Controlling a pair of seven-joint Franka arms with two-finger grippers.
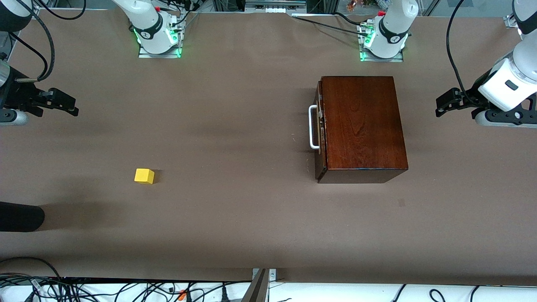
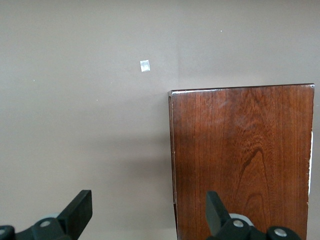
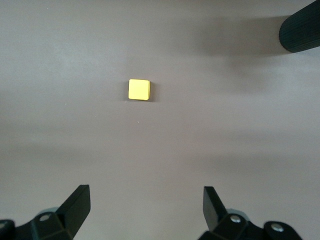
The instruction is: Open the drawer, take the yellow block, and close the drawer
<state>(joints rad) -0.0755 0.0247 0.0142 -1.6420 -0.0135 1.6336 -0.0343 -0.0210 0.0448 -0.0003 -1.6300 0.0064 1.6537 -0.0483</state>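
Note:
The mahogany box stands toward the left arm's end of the table. Its drawer is pushed in, and the white bar handle faces the right arm's end. The yellow block lies on the bare table toward the right arm's end, outside the drawer. My right gripper hangs open over that end of the table; in its wrist view the yellow block lies ahead of the empty right gripper. My left gripper is open over the table beside the box, with nothing in the left gripper.
A black cylindrical object juts in over the table's edge at the right arm's end, nearer the front camera than the block; it also shows as a black cylinder. A small pale scrap lies on the brown table cover near the box.

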